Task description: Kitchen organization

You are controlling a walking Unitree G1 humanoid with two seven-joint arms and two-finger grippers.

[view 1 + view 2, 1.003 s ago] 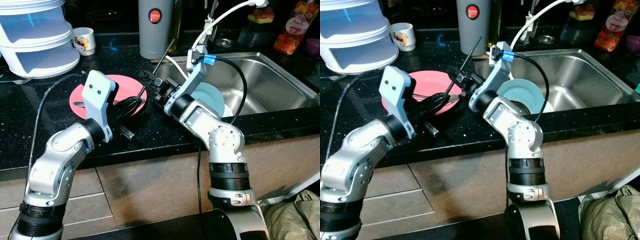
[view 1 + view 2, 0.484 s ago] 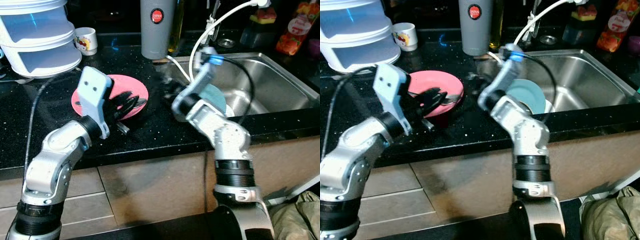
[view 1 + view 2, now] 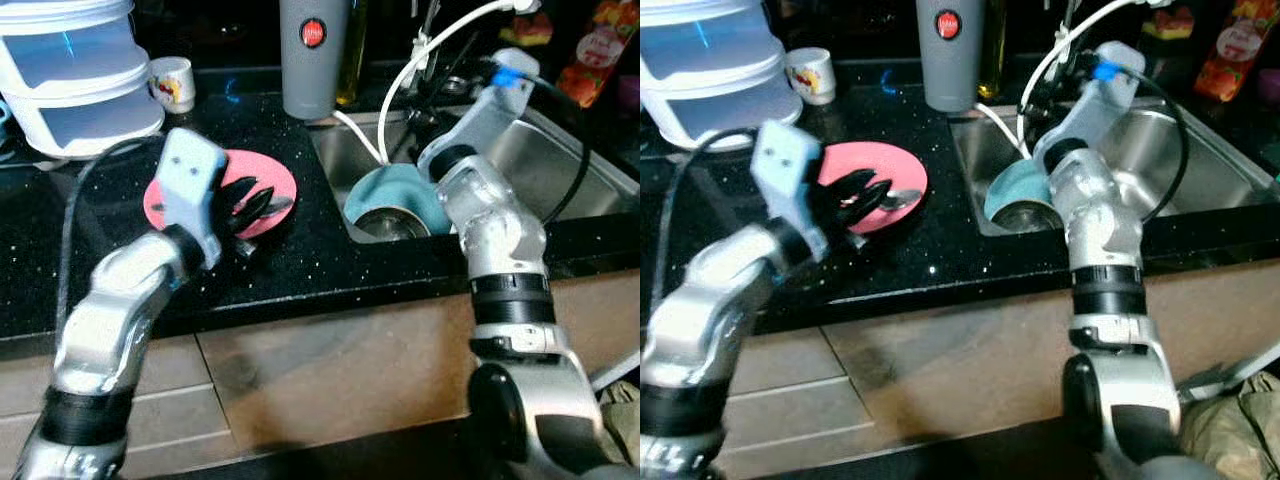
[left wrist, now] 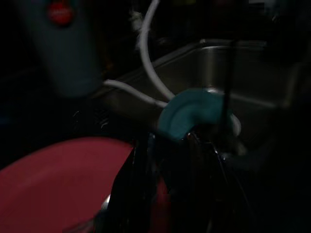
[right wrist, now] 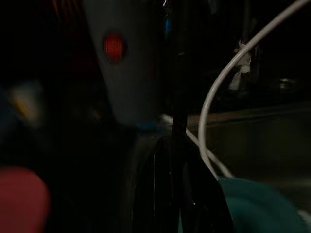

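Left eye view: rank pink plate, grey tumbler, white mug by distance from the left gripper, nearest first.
From the left gripper:
1. Pink plate, directly under the fingers.
2. Grey tumbler, behind, toward the sink.
3. White mug, back-left by the white containers; close to the tumbler's distance, slightly farther.

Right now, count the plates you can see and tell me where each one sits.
2. A pink plate lies on the black counter under the left gripper; a teal plate leans in the sink. More may be hidden beneath it.
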